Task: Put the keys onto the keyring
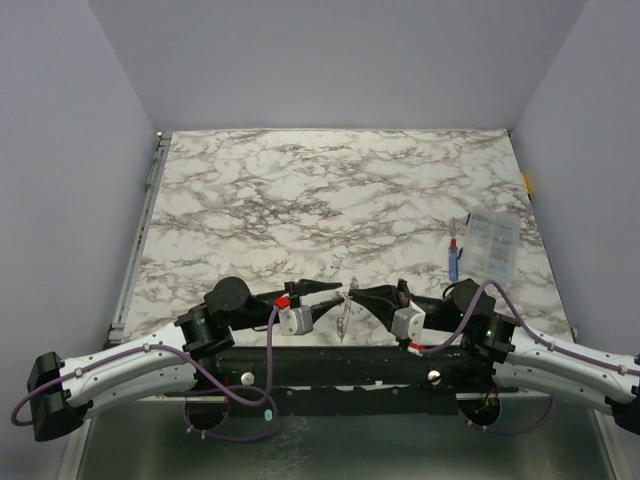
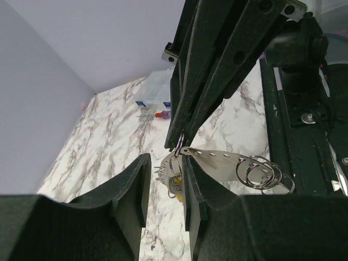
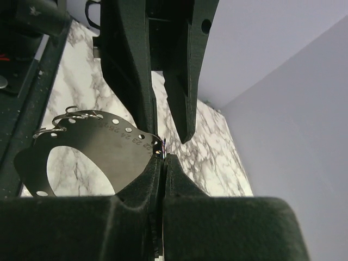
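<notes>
My right gripper point(image 3: 163, 157) is shut on the keyring point(image 2: 177, 145), a thin silvery wire loop held in the air above the table's near edge. Small silvery and brass keys point(image 2: 175, 184) hang from the loop, together with a large grey round disc point(image 2: 217, 161) with holes. That disc also carries several spare rings point(image 2: 260, 173). My left gripper point(image 2: 165, 160) is open, its fingers either side of the hanging keys, the right finger close beside them. In the top view both grippers point(image 1: 345, 296) meet tip to tip with the disc point(image 1: 344, 322) dangling below.
A blue-and-red pen-like stick point(image 1: 453, 256) and a clear plastic box point(image 1: 490, 244) lie at the right of the marble table point(image 1: 300, 190). The black base rail point(image 1: 330, 362) runs along the near edge under the grippers. Grey walls enclose the table.
</notes>
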`<action>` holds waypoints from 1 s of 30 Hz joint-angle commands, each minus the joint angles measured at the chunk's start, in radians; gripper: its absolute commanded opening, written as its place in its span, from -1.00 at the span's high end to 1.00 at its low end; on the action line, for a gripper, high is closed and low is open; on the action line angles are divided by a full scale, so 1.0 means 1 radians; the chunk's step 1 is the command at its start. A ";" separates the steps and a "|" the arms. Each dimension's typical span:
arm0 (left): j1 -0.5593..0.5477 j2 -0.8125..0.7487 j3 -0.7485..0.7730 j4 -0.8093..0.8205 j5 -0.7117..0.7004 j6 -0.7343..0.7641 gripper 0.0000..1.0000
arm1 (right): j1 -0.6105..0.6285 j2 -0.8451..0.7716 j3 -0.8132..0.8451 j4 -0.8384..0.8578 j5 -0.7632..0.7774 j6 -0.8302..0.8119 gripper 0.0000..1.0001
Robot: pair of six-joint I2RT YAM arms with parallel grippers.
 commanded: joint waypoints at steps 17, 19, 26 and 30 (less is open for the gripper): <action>-0.004 0.032 -0.013 0.045 0.036 -0.024 0.77 | 0.000 -0.053 -0.008 0.121 -0.104 0.083 0.99; -0.004 0.035 -0.013 0.045 0.036 -0.024 0.85 | 0.000 -0.060 -0.008 0.123 -0.105 0.088 0.99; -0.004 0.056 -0.009 0.045 0.043 -0.024 0.86 | 0.000 -0.057 -0.016 0.161 -0.121 0.119 0.99; -0.005 0.061 -0.006 0.046 0.052 -0.024 0.82 | 0.000 -0.042 -0.011 0.148 -0.128 0.113 0.99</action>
